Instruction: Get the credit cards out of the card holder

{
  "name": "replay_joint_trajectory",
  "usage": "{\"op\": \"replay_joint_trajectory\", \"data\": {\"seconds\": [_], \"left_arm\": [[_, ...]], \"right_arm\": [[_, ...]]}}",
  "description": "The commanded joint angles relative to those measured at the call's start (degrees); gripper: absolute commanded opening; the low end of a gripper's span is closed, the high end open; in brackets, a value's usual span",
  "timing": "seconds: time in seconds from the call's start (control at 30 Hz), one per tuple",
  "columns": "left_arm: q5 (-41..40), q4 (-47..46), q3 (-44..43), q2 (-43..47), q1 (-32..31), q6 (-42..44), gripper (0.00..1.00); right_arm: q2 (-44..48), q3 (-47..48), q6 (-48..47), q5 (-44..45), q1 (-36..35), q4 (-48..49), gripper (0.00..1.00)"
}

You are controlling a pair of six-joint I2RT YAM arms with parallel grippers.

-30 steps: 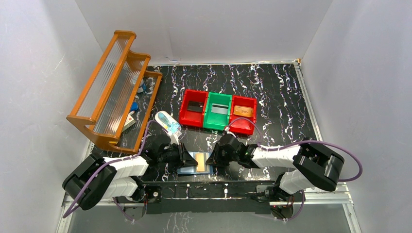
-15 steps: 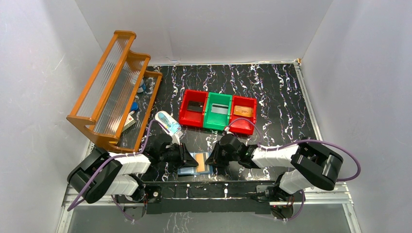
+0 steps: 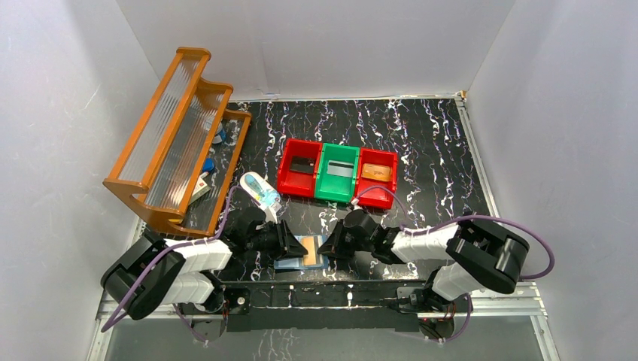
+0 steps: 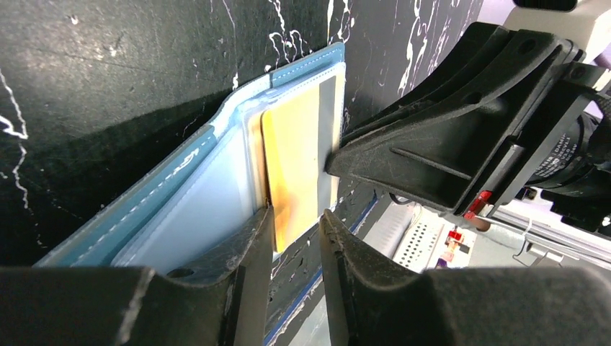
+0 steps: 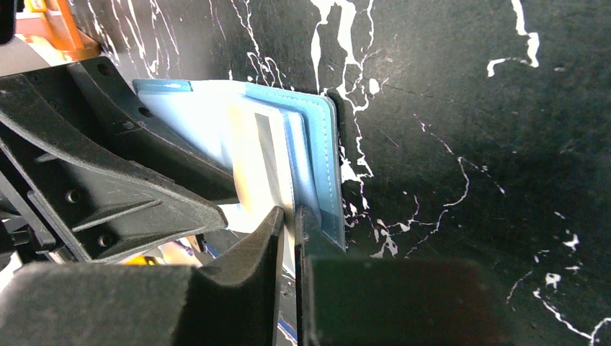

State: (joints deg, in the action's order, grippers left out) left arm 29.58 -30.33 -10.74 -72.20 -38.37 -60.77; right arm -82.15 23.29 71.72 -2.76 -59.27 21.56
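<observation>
Two pincers faced each other tip to tip over the open card holder [image 4: 209, 140], which lay flat on the table [image 4: 108, 72] directly beneath and between them. The left pincer [image 4: 294, 216] had its jaws a little apart, with the near end of a tan-orange card [image 4: 292, 151] lying in the gap. I could not tell whether they pressed on it. The right pincer [image 5: 288, 215] faced it from the opposite side, jaws all but closed, apparently pinching the card holder's blue edge just beside the card.

The step in hand looked like drawing this card from its pocket, one side pinning the card holder and the other taking the card. Next, the left jaws would need to close firmly on the card's exposed end and pull straight back along the pocket. The right grip would have to stop the card holder sliding with it. Well beyond both pincers, the red and green bins [image 3: 336, 197] held flat pieces that may be other cards.
</observation>
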Motion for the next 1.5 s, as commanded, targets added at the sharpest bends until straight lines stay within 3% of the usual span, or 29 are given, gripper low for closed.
{"op": "replay_joint_trajectory", "data": {"seconds": [0.0,0.23,0.4,0.57,0.7,0.87,0.97,1.47], "left_arm": [[-2.8,-5.4,-0.2,2.1,-0.7,-2.6,0.29],[-6.6,-1.2,0.8,4.6,-0.7,-2.0,0.35],[-11.2,11.4,-1.8,6.3,-0.7,3.0,0.36],[-11.4,12.9,-2.0,6.6,-0.6,4.2,0.35],[-11.1,12.9,-2.0,6.0,-0.7,4.2,0.35],[-10.3,12.1,-1.8,6.3,-0.7,3.9,0.34],[-9.8,11.6,-1.8,6.4,-0.7,4.0,0.34],[-9.6,13.9,-2.7,7.9,-0.6,4.7,0.34]], "right_arm": [[-3.5,-2.7,3.0,-2.3,-1.6,3.6,0.09],[-5.1,-7.2,6.9,-2.9,-1.6,10.0,0.17],[-2.5,-4.5,4.1,-0.7,-1.7,2.0,0.27],[0.8,0.0,0.6,2.1,-1.7,-7.1,0.34],[2.8,1.2,-1.3,2.9,-1.7,-9.9,0.33],[4.2,1.6,-2.9,2.8,-1.6,-9.7,0.17],[2.9,2.2,-3.5,1.0,-1.7,-8.0,0.14],[6.4,5.6,-4.3,1.9,-1.7,-8.8,0.29]]}}
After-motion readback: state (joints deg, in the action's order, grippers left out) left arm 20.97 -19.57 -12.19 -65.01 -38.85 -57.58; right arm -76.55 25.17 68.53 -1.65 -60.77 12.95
